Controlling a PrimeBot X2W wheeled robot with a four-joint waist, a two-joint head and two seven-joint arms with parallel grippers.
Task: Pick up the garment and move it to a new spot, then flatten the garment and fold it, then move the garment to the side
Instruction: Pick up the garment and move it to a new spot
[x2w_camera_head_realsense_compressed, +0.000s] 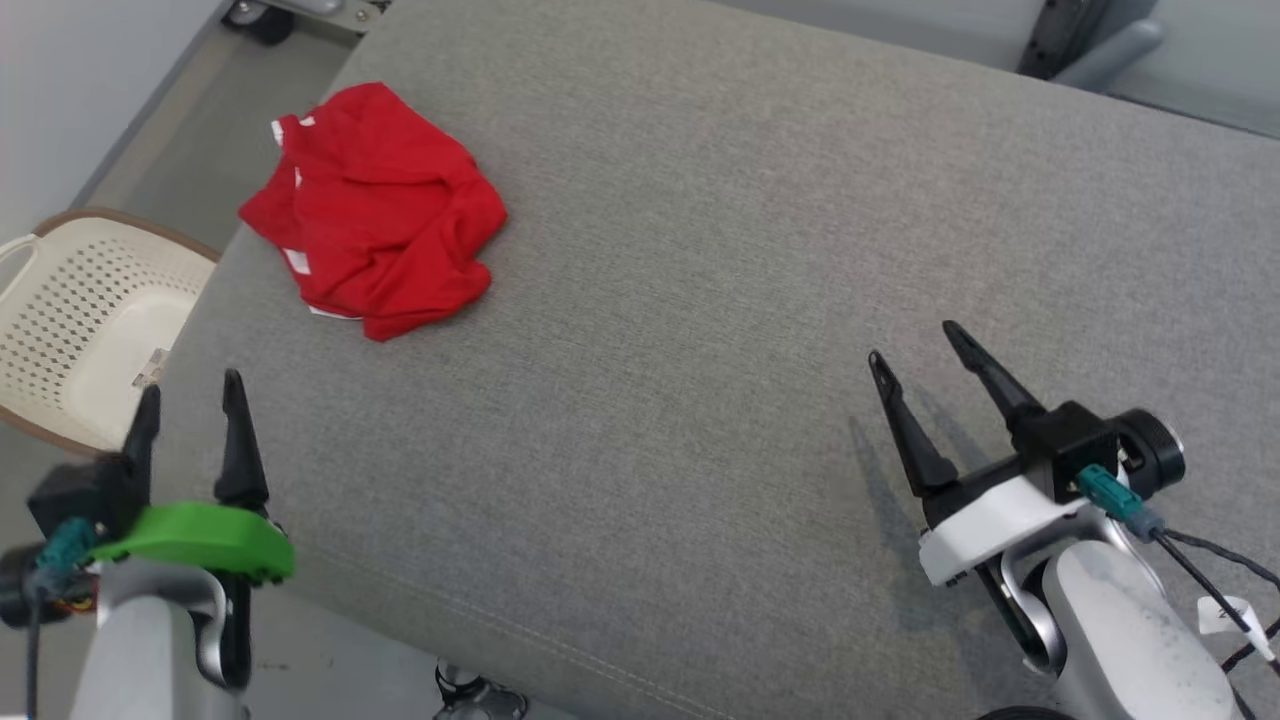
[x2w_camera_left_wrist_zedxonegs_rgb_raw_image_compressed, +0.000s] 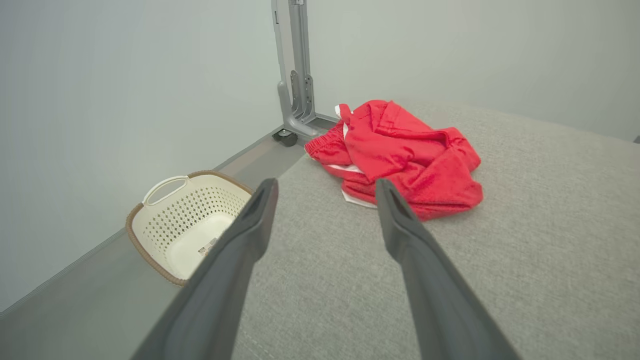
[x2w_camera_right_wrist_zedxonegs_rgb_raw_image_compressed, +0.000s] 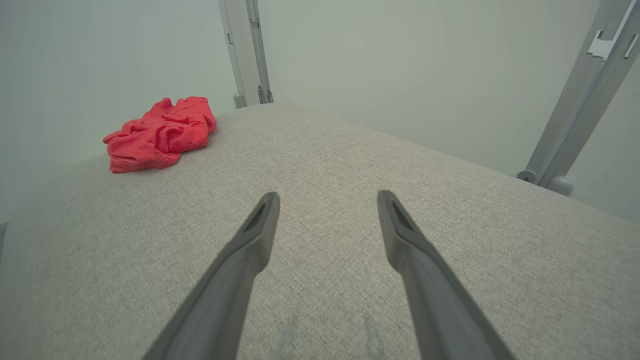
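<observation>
Left gripper (x2w_camera_head_realsense_compressed: 190, 385), near bottom corner: two dark fingers spread apart and holding nothing. It hangs at the near left edge of the padded table (x2w_camera_head_realsense_compressed: 700, 300), one finger over the grey cover and the other past the edge, above the basket (x2w_camera_head_realsense_compressed: 90, 310). Slightly blurred.

Right gripper (x2w_camera_head_realsense_compressed: 912, 342), near right: fingers likewise spread, gripping nothing, raised above the cover with its shadow falling just beneath. Its forearm is cut off at the bottom of the head view.

Garment (x2w_camera_head_realsense_compressed: 380, 215): red, bunched in a heap at the far left of the table, its left side reaching the table's left edge. White trim shows in a few spots. It is too crumpled to tell what kind of clothing it is. It lies well apart from both grippers.

A broad stretch of grey cover runs from the heap to the right and near edges.

The basket is cream, perforated and brown-rimmed, on the floor beside the table's left edge, partly cut off. There is a small scrap inside, hard to make out.

A grey metal post (x2w_camera_left_wrist_zedxonegs_rgb_raw_image_compressed: 297, 75) on a caster stands beyond the far left corner.
</observation>
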